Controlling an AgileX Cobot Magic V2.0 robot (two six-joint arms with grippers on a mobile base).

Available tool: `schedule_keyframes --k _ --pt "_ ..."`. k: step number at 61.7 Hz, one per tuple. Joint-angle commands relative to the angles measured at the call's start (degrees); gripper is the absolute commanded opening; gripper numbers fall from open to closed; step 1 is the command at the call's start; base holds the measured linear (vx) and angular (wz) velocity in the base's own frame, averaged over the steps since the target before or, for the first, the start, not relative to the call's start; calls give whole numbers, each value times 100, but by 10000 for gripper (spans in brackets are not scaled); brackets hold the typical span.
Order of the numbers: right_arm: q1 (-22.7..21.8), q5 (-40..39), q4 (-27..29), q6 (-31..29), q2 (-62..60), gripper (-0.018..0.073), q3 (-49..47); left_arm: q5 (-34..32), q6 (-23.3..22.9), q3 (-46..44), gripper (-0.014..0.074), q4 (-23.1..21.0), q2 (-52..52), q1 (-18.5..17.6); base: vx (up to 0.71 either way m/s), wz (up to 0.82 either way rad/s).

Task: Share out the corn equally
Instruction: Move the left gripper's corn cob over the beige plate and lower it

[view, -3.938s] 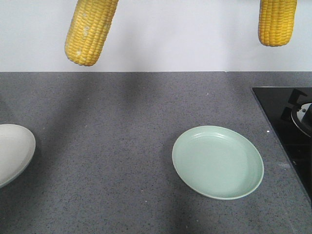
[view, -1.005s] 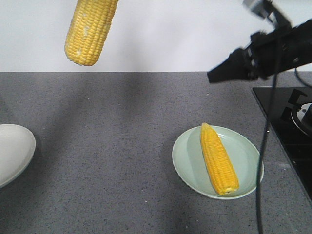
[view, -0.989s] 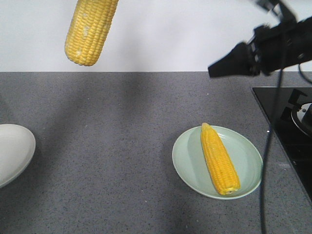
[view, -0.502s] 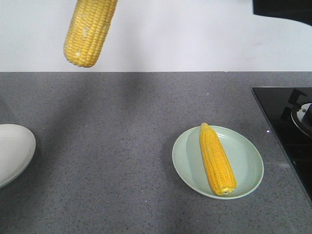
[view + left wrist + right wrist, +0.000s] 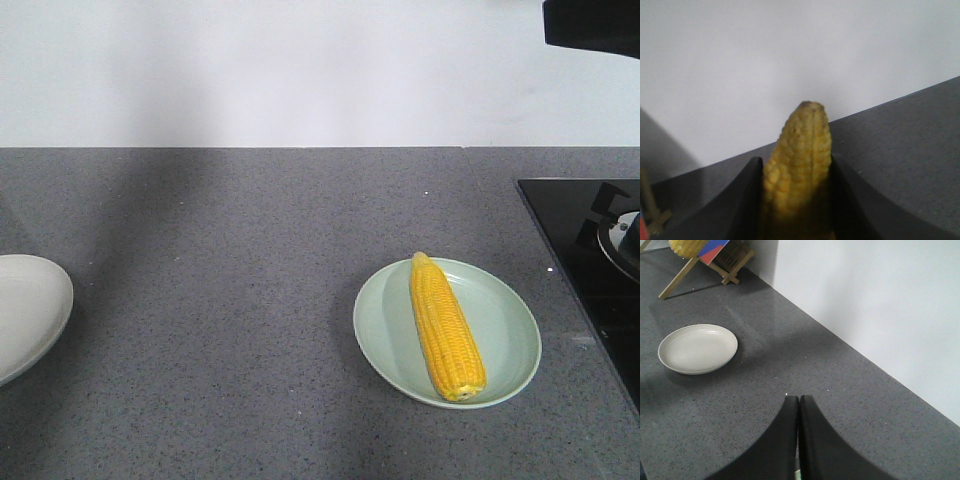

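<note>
While a corn cob lies diagonally on the green plate, below the right arm; left end effector clamps another cob; right end effector closed, empty, cream plate ahead-left on the bench

Right gripper jaws pressed together, nothing between them, above grey counter. White plate far left; wooden stand near wall.

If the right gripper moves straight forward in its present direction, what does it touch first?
Probably the bare grey countertop ahead of the closed right gripper. The white plate lies off to the side. Depth is unclear from this view.
</note>
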Motion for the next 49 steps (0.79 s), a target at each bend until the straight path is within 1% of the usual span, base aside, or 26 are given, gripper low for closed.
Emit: schedule_keyframes --k 1,4,9,16,27,31,40,49 --pt "-18 -263 211 -11 -61 -8 -137 -195 -159 555 -6 327 -451 261 0 0" --pt "-18 -263 216 -11 -62 -8 -137 -201 -251 919 -6 320 -572 428 0 0" --pt "-18 -263 216 -11 -62 -8 -137 -201 -322 1581 -6 320 -680 607 0 0" --pt "-18 -230 215 -11 -62 -8 -137 -205 -317 2457 -6 316 -696 823 0 0" --pt "-18 -124 215 -11 -62 -8 -137 -502 -324 3635 -6 313 -557 1151 0 0" --pt "-18 -124 215 -11 -71 -8 -137 -621 -324 3902 -6 301 -472 1238 0 0" --pt "-18 -124 242 -11 -69 -8 -137 -887 -324 4358 -6 87 -272 1350 0 0" --pt "-18 -124 242 -11 -69 -8 -137 -974 -319 4411 -5 18 -86 1350 0 0"
